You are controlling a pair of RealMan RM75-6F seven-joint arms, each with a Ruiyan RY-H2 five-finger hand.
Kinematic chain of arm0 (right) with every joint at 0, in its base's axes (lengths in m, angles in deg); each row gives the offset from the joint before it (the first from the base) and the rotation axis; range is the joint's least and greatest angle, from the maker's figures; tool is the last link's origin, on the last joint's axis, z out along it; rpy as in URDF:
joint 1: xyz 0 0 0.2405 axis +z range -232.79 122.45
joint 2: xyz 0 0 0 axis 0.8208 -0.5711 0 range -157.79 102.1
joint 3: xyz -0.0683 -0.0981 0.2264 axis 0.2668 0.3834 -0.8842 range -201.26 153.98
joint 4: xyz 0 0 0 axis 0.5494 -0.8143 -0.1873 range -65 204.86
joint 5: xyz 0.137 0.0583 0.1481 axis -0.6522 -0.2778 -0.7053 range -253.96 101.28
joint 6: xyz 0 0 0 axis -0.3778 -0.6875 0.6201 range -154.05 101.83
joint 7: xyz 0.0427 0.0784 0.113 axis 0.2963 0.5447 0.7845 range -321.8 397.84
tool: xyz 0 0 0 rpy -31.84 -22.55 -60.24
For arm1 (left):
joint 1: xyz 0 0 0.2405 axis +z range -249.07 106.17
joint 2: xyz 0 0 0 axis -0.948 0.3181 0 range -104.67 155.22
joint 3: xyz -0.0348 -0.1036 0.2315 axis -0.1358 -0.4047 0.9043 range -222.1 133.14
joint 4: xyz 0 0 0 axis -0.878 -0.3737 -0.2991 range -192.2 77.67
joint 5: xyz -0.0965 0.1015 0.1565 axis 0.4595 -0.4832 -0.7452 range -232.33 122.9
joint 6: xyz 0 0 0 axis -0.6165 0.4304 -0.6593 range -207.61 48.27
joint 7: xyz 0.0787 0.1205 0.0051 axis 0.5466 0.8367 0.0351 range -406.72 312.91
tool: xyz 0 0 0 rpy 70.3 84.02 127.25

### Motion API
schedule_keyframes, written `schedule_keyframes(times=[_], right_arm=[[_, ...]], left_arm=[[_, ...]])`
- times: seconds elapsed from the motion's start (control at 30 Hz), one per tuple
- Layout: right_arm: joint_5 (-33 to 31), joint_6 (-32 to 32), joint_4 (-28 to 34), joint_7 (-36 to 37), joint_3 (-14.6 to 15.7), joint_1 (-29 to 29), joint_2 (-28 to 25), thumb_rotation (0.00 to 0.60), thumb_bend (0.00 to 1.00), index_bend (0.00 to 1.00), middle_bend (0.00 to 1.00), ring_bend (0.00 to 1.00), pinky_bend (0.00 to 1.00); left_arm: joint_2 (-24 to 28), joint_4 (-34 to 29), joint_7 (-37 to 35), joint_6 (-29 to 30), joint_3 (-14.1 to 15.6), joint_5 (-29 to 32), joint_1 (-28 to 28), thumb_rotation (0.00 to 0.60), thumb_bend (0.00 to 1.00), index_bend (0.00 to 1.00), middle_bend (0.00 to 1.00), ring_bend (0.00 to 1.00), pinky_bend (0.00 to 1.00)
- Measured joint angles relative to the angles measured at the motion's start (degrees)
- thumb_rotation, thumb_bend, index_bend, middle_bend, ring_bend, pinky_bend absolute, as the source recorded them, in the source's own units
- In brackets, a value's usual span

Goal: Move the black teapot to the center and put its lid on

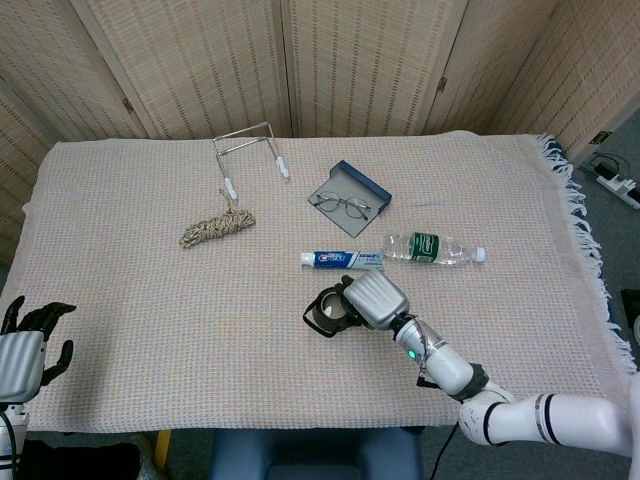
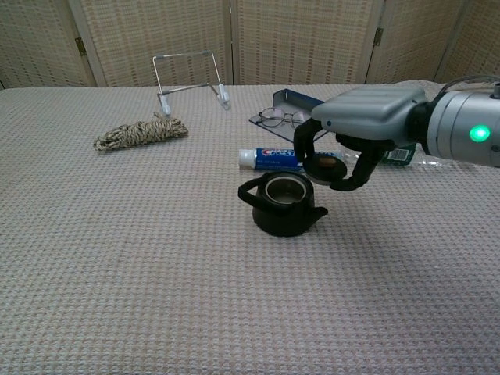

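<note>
Mid-table, the teapot (image 2: pixel 282 205) sits upright with its mouth open and, as far as can be seen, nothing inside; the right hand (image 2: pixel 355 133) hangs just above and right of it, fingers curled round the lid (image 2: pixel 326 165), held flat, probably to line it up over the opening. Far of the pot, glasses (image 1: pixel 343 205) lie in an open case (image 1: pixel 361 186). At the near left edge the left hand (image 1: pixel 30 340) waits idle, fingers spread, holding nothing.

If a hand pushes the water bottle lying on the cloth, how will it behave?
The water bottle lies on its side and is round, so it would probably roll. It looks like clear thin plastic, likely light and easy to dent. The woven cloth may slow it.
</note>
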Motion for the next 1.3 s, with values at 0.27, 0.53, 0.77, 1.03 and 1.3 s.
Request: schedule_keyframes(times=[0.27,0.53,0.77,1.03,1.3], right_arm=[[-5.7,-0.6,-1.3,-4.4,0.3,4.8,3.4,0.6,0.4,0.41,0.38,0.83,0.75],[-9.1,-1.7,-1.8,-5.6,1.3,7.1,4.1,0.6,0.4,0.35,0.3,0.83,0.75],[-9.4,-2.1,-2.2,-4.7,2.7,8.1,4.1,0.6,0.4,0.22,0.22,0.83,0.75],[-7.7,-3.5,-0.7,-2.4,3.3,7.8,2.5,0.6,0.4,0.19,0.18,0.81,0.75],[0.2,-6.8,3.2,3.4,5.1,4.1,-2.1,0.6,0.4,0.21,0.25,0.81,0.75]], left_arm=[[0.2,-0.1,-0.1,0.2,0.0,-0.3,0.3,0.6,0.44,0.24,0.21,0.23,0.0],[0.1,0.2,-0.2,0.1,-0.1,-0.1,0.5,0.6,0.44,0.24,0.21,0.23,0.0],[0.1,0.1,0.0,0.1,-0.3,-0.4,0.5,0.6,0.44,0.24,0.21,0.23,0.0],[0.2,-0.2,0.1,-0.1,-0.5,-0.5,0.4,0.6,0.44,0.24,0.21,0.23,0.0],[0.1,-0.1,0.1,-0.7,-0.8,-0.4,0.0,0.6,0.44,0.24,0.21,0.23,0.0]])
